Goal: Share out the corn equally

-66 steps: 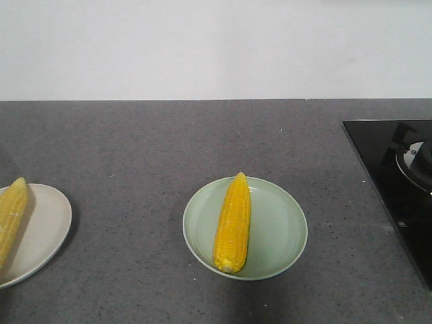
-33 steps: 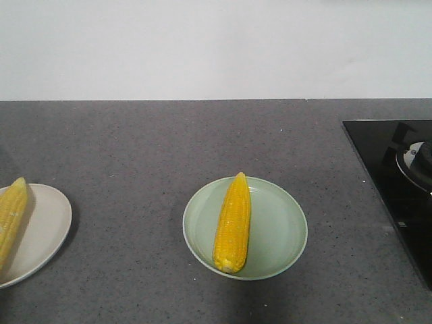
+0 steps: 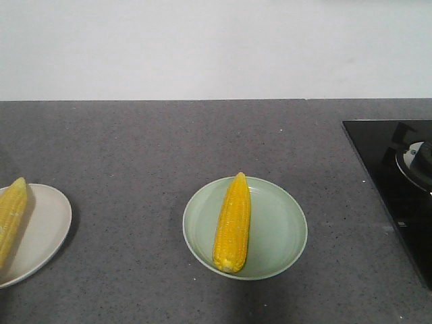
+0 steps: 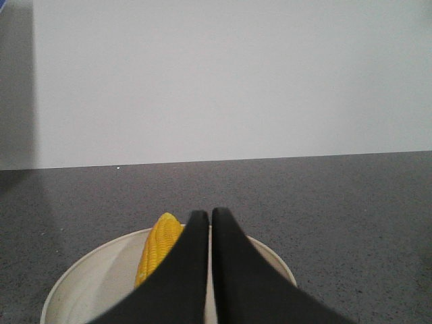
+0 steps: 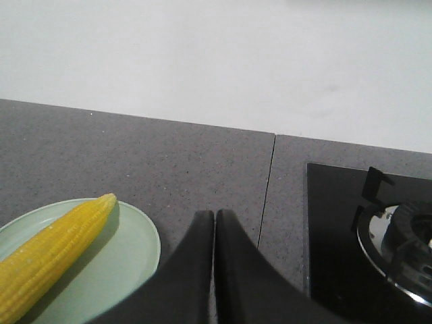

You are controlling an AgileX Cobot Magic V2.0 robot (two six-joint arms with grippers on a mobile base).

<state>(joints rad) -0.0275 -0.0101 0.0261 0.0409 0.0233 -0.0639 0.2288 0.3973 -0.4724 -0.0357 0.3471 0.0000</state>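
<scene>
The grey counter (image 3: 148, 148) lay bare and wide ahead of both pincers, bounded far off by the white wall, with the black hob (image 5: 364, 223) just right of the right pincer (image 5: 214, 219). The green plate (image 3: 283, 229) sat down-left of that pincer and bore one corn cob (image 3: 233, 221); the cream plate (image 4: 94, 283) lay under the left pincer (image 4: 210, 217), a second cob (image 4: 156, 246) just left of its tips. Both pincers were pressed together, holding nothing. With one cob per plate, the sharing looked done; any next move seemed only a clear withdrawal, minding the hob's edge.
</scene>
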